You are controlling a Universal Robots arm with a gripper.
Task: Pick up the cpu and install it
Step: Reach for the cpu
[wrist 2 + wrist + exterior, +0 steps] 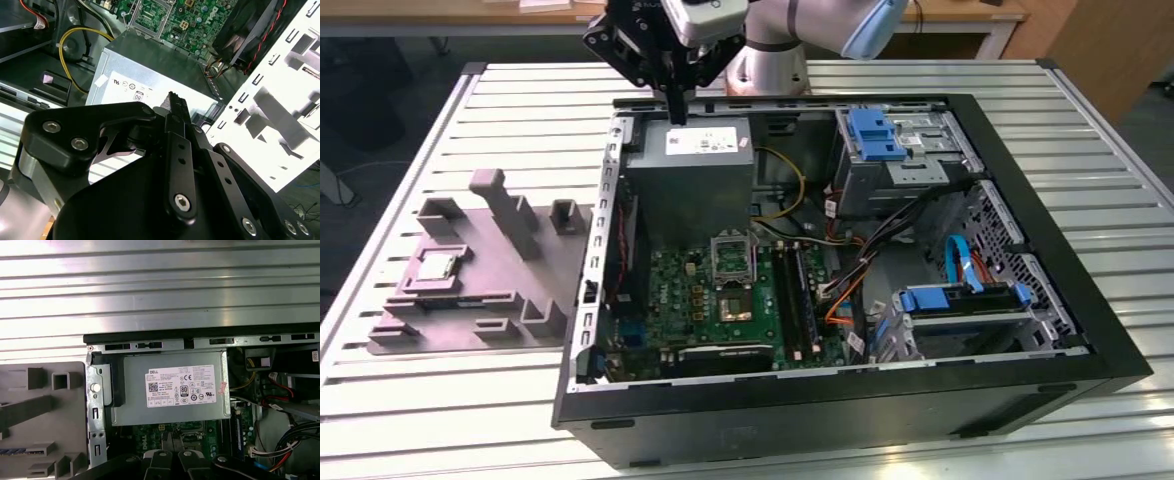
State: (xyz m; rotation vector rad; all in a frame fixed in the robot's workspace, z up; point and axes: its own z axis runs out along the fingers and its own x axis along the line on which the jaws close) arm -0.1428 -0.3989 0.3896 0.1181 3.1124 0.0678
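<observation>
The table (520,130) is ribbed silver metal in parallel slats. The computer case (854,420) is black, its motherboard (720,295) green, its power supply (687,175) grey with a white label. The cpu (436,266) is pale silver, the plastic block (494,300) grey, the drive latches (874,135) blue, the gripper (678,118) black.

Right, counting now: one open computer case (854,410). Inside the case there's one grey power supply (687,190), one green motherboard (720,300), one yellow cable (790,175) and two blue drive brackets (874,135) (the second blue bracket (958,298) sits nearer the case's front wall). Beside the case: one grey plastic block (494,300), and one cpu (436,266) on it.
</observation>
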